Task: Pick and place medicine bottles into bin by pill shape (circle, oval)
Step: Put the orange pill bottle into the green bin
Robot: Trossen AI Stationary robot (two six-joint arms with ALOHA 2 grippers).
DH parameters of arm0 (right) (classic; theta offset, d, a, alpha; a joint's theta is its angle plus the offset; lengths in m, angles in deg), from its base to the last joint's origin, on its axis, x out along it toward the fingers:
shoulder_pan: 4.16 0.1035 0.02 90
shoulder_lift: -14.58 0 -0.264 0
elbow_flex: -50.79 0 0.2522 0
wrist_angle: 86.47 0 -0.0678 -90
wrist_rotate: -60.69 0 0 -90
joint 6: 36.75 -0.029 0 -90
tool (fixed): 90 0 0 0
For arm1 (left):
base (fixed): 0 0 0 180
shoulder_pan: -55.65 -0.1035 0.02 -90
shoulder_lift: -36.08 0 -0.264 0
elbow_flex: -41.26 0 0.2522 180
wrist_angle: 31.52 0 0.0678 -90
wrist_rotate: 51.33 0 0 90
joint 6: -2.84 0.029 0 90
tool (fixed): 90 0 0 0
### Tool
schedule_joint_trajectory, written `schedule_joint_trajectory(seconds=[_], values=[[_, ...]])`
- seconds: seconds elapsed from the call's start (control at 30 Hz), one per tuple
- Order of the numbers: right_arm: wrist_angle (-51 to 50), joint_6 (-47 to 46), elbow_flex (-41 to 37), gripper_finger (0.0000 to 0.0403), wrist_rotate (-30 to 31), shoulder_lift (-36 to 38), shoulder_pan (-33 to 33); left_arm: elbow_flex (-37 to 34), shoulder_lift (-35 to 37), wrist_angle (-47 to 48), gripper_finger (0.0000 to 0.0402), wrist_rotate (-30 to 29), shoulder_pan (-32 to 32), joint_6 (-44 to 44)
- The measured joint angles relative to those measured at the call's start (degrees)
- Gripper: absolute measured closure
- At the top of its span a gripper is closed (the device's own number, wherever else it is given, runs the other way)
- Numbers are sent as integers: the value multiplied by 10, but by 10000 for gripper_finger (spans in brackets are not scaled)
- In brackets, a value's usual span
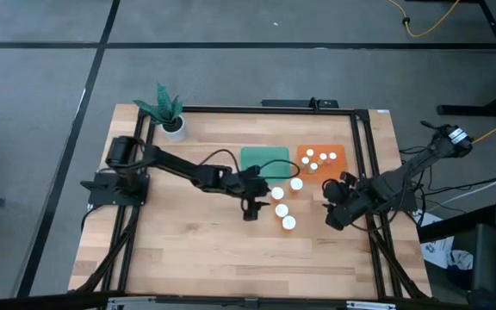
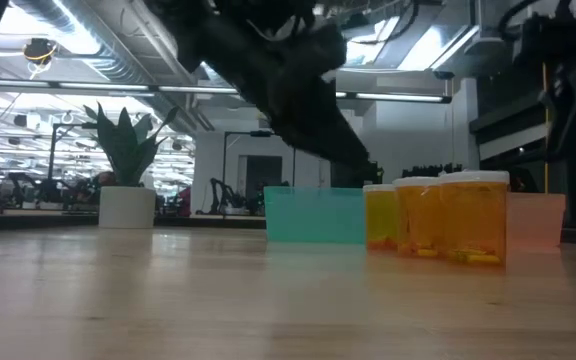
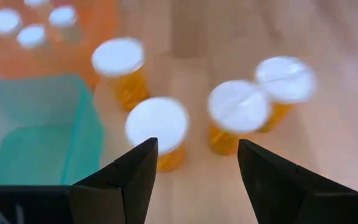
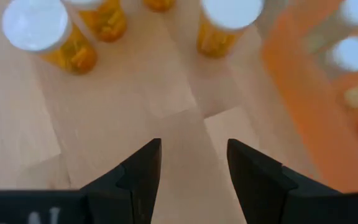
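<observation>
Amber bottles point(image 1: 282, 209) with white caps stand upright in two groups on the wooden table point(image 1: 188, 250). Four are loose near the middle, in a short crooked line running from just in front of the orange bin point(image 1: 338, 153) toward the table's front edge. Five more sit inside the orange bin, and only their caps show from above. In the low view three of the loose bottles point(image 2: 473, 215) overlap one another, with yellow pills lying at their bottoms; the pills' shape cannot be made out. The green bin point(image 1: 265, 159) lies just beside the orange one, on its left, and the nearest loose bottle stands close to the corner where the two meet. The left gripper point(image 1: 250, 209) hangs just left of the loose bottles. Its wrist view shows its fingers point(image 3: 135, 171) parted, with nothing between them, and all four bottles close ahead. The right gripper point(image 1: 328, 200) hovers on the other side of the row, in front of the orange bin. Its fingers point(image 4: 143, 165) are likewise apart and grip nothing, with bare wood showing in the gap and four loose bottles farther off. A potted plant point(image 1: 170, 116) stands well apart at the table's far left corner.
</observation>
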Motion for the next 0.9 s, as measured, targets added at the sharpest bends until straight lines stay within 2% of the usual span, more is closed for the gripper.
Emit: schedule_joint_trajectory(seconds=[0.17, 0.37, 0.53, 0.63, 0.9], values=[[40, -25, -34, 218, -18, 0, 0, 10, -17, 2, 188, -49, -3, -39], [50, -25, -46, 218, -20, 0, 0, 10, -17, -2, 188, -50, 2, 24], [51, -25, -46, 218, -20, 0, 0, 10, -16, -3, 187, -42, 2, -32], [51, -24, -46, 218, -20, 0, 0, 10, -16, 8, 174, -43, -10, -70], [51, -24, -46, 218, -20, 0, 0, 10, -16, 16, 120, -26, -8, -86]])
